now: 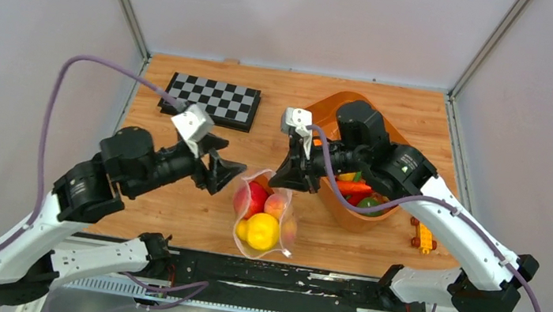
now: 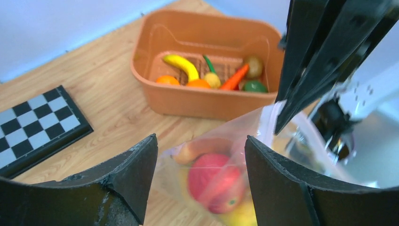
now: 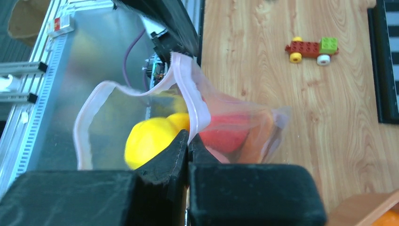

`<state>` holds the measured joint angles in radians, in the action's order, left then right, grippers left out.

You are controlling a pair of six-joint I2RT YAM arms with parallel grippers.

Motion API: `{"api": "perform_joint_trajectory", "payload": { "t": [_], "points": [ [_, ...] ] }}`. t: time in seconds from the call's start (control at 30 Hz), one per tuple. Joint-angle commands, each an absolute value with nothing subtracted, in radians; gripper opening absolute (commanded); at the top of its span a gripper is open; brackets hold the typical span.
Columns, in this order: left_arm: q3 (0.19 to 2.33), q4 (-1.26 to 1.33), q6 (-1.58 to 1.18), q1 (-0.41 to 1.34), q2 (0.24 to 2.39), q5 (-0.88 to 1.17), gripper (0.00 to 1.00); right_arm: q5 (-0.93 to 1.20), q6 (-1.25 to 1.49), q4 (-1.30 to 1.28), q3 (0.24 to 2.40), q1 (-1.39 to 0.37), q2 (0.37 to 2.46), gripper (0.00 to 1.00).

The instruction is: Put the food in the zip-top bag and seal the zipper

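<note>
A flat checkerboard point(image 1: 211, 100) lies beyond the left gripper point(image 1: 231, 173), whose jaws stand apart just beside the bag point(image 3: 106, 122). Clear and crinkly, it holds a glossy red apple point(image 1: 250, 198) and yellow fruit point(image 1: 262, 231). The right gripper point(image 1: 289, 180) is clamped on its pinkish zipper point(image 3: 193, 101); a smooth orange tub point(image 2: 197, 101) sits beyond it

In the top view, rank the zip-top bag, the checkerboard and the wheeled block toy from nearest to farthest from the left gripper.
1. zip-top bag, right beside the left gripper, on its right.
2. checkerboard, behind the gripper, toward the back left.
3. wheeled block toy, far across on the right side.
</note>
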<state>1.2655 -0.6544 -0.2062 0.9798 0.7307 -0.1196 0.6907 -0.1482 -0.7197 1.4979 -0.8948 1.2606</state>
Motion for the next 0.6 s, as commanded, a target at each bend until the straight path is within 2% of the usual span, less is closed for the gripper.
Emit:
{"api": "perform_joint_trajectory", "payload": {
  "t": [0.0,0.17,0.57],
  "points": [
    [1.262,-0.664,-0.033,0.98,0.779,0.061,0.77,0.861,-0.345,-0.803,1.633,-0.874,1.297,0.0],
    [1.194,-0.571,0.045,0.98,0.727,0.138,0.78,0.855,-0.437,-0.944,1.69,-0.866,1.386,0.0],
    [1.053,-0.481,0.104,0.979,0.576,0.135,0.76,0.856,-0.49,-0.97,1.739,-0.788,1.561,0.0]
  ]
}}
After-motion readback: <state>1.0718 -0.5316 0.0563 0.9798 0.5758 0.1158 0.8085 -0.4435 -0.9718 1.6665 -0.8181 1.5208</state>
